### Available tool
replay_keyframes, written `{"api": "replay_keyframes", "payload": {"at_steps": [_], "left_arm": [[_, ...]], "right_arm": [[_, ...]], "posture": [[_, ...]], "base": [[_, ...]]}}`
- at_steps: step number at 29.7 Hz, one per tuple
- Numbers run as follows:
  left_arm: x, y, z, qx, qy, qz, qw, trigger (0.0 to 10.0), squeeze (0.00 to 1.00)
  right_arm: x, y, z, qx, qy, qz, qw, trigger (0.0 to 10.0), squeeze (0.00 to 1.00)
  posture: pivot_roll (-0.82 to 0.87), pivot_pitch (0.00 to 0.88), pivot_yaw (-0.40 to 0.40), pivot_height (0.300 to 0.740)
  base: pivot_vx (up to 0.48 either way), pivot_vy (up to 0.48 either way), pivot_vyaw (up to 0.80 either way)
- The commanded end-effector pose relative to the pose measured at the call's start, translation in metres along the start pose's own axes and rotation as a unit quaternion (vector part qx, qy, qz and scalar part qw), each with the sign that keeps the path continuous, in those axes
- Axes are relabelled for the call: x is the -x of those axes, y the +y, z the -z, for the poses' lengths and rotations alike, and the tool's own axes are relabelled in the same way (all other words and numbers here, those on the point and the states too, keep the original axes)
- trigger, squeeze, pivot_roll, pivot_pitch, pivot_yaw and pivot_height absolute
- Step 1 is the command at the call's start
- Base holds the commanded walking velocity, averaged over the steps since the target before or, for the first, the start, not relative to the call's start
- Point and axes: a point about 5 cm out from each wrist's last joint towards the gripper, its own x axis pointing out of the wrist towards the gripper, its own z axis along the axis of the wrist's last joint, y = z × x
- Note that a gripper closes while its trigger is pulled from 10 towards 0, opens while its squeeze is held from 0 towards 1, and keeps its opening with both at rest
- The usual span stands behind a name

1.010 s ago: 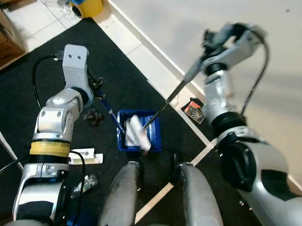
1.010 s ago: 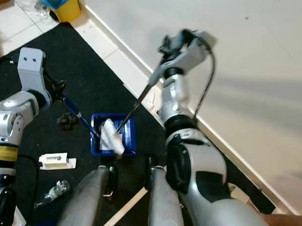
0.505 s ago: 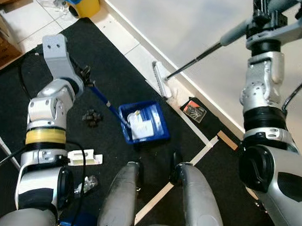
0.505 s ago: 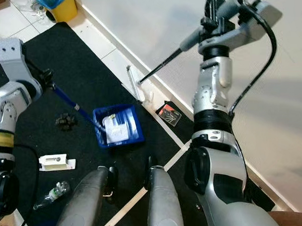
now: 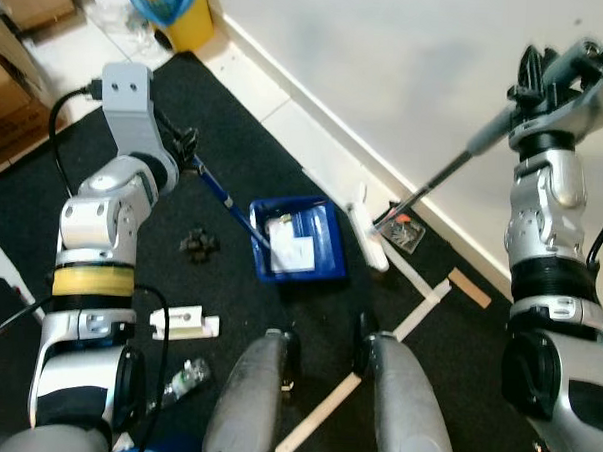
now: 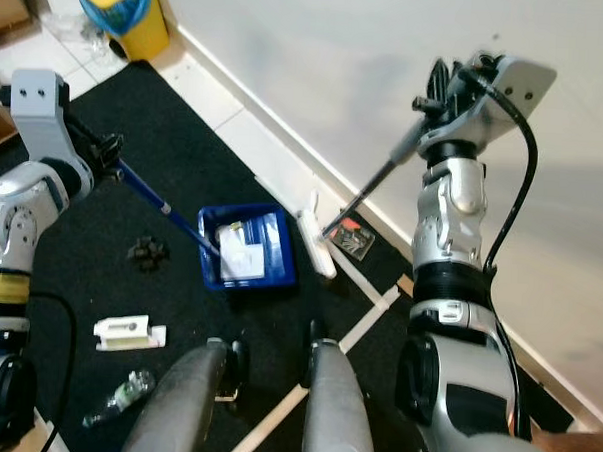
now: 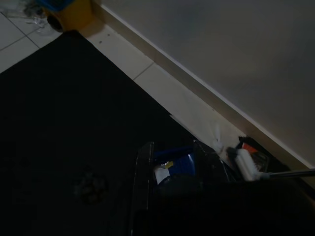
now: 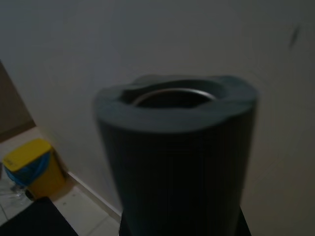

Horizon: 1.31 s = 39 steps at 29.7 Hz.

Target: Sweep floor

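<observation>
The right gripper [image 5: 536, 78] sits high at about two o'clock in the head views, closed around the grey grip of the broom [image 5: 436, 182]; the right wrist view looks straight down the blunt grey end of that handle [image 8: 177, 147]. From there the thin shaft slants down toward seven o'clock to the white broom head [image 5: 367, 238], which lies on the floor at the edge of the black mat [image 5: 101, 227], just beside the blue dustpan [image 5: 300, 251] on its three o'clock side. The left gripper [image 5: 188, 146] is at about ten o'clock, closed on the top of the dustpan's blue handle [image 5: 220, 194], which runs down toward four o'clock into the pan. White paper scraps [image 5: 293, 248] lie inside the pan. A small dark clump of debris [image 5: 198, 245] rests on the mat at the pan's nine o'clock, apart from it. A small dark packet [image 5: 405, 229] lies by the skirting board just beyond the broom head. A white plastic piece [image 5: 182, 325] and a clear bottle [image 5: 180, 379] lie on the mat toward seven o'clock, and a yellow bin [image 5: 176, 2] stands at the far eleven o'clock corner.
</observation>
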Motion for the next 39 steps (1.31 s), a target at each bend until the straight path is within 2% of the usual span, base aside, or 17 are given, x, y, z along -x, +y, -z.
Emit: {"api": "replay_keyframes", "payload": {"at_steps": [1, 10, 17, 39], "left_arm": [[0.005, 0.004, -0.007, -0.012, -0.015, -0.003, 1.000, 10.0, 0.00], [-0.002, 0.004, -0.011, -0.014, -0.010, -0.007, 1.000, 10.0, 0.00], [-0.006, 0.011, -0.010, -0.009, -0.007, -0.027, 1.000, 10.0, 0.00], [-0.008, 0.017, -0.004, -0.008, 0.004, -0.044, 0.999, 10.0, 0.00]], "right_arm": [[0.005, -0.007, 0.005, 0.012, 0.004, 0.017, 1.000, 10.0, 0.00], [0.005, -0.015, 0.011, 0.029, 0.031, 0.048, 0.998, 10.0, 0.00], [0.004, -0.015, 0.011, 0.033, 0.032, 0.049, 0.998, 10.0, 0.00], [0.004, -0.015, 0.013, 0.037, 0.038, 0.048, 0.997, 10.0, 0.00]], "posture": [[0.05, 0.121, 0.056, 0.740], [0.05, 0.119, 0.053, 0.740], [0.04, 0.127, 0.045, 0.740], [0.04, 0.132, 0.043, 0.740]], "base": [[0.000, 0.000, 0.00], [0.000, 0.000, -0.63], [0.000, 0.000, -0.79], [0.000, 0.000, -0.79]]}}
